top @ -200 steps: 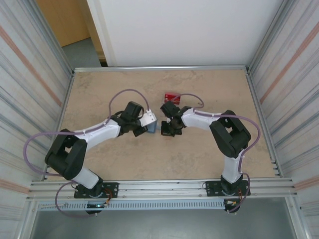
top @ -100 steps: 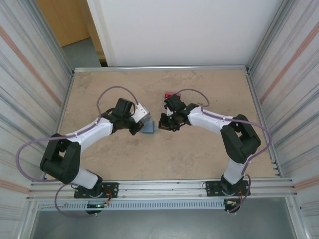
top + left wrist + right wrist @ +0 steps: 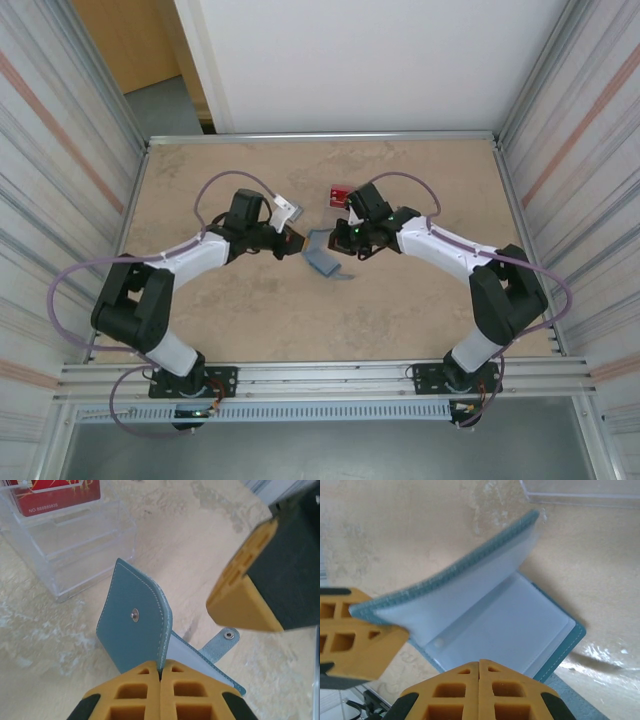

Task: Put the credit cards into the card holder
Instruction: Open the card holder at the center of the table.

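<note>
Clear plastic case (image 3: 85, 550) on beige marbled table (image 3: 420, 300), ribbed metal side walls (image 3: 60, 150)

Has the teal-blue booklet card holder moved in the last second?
Yes. The teal-blue booklet card holder has opened and spread rightward, now reaching in line with the unmoved thin red credit cards.

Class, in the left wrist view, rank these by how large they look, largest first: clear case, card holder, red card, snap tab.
Tied first: clear case and card holder. They look about alike; the case is cropped and farther away, so I leave them unranked.
Third: red card, partly cropped.
Smallest: snap tab.
</note>
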Motion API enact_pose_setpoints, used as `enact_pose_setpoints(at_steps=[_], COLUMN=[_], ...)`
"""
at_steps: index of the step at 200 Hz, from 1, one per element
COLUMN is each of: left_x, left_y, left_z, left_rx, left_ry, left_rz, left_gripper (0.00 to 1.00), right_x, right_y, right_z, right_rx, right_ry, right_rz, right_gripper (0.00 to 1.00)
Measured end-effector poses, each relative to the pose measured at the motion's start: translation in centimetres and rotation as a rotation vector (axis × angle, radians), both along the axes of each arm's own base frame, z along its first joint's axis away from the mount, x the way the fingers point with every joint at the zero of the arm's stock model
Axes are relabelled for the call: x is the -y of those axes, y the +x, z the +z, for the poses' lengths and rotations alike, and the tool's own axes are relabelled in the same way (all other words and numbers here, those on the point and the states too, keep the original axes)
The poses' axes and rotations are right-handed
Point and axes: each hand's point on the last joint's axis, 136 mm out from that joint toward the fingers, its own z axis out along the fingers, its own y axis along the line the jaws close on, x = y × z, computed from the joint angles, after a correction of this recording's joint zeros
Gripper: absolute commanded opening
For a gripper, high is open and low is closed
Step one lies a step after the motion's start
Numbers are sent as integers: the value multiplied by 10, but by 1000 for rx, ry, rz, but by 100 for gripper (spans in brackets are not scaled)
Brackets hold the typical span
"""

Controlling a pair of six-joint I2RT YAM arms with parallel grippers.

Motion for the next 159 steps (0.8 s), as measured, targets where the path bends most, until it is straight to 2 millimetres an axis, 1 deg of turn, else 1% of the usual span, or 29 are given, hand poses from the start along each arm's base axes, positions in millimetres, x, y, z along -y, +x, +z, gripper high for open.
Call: enact_pose_setpoints(at_steps=[23, 45, 72, 86, 112, 135, 159], left_x=[2, 1, -2, -6, -14, -20, -23], left_y=[0, -6, -9, -7, 2, 5, 6], left_z=[-13, -30, -45, -48, -47, -50, -53], left_rx=[-75, -164, -247, -272, -290, -308, -323], left_ry=[-50, -81, -102, -111, -134, -136, -135], left_rz=[36, 69, 114, 141, 197, 239, 261], left_gripper=[0, 0, 0, 0, 0, 0, 0], right_x=[4, 2, 0, 0, -2, -8, -15], right_y=[-5, -7, -6, -6, -8, -6, 3], right_z=[-10, -14, -29, -40, -60, -68, -72], right_rx=[-17, -19, -35, -53, -88, -103, -102], right_ry=[-24, -37, -63, -83, -118, -129, -130], right_rz=[-12, -9, -11, -12, -4, 3, 4], right_gripper=[0, 0, 0, 0, 0, 0, 0])
